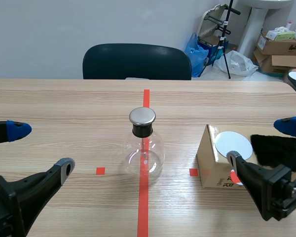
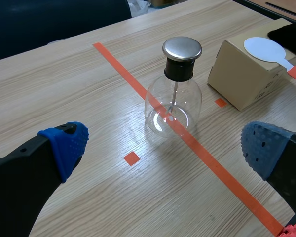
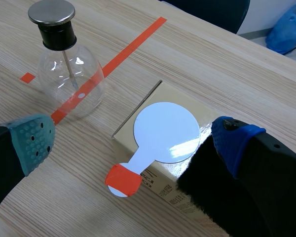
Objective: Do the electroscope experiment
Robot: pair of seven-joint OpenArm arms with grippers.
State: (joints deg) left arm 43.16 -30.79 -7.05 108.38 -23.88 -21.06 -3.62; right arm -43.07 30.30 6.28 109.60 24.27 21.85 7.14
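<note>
Your right pincer (image 3: pixel 133 140) is hovering spread over the tan cardboard box (image 3: pixel 155 96), with one finger hiding part of it. The round clear glass flask with a steel cap (image 2: pixel 173 101) is standing ahead of your spread left pincer (image 2: pixel 163 145). Between the right fingers, the fuzzy black cloth (image 3: pixel 202 197), partly covered, and the flat white red-handled paddle (image 3: pixel 166 132) are lying on the box.

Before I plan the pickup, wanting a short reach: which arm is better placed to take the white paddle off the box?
Right, likely. The right gripper is open beside the white paddle on the cardboard box; the left gripper is short of the glass flask.
</note>
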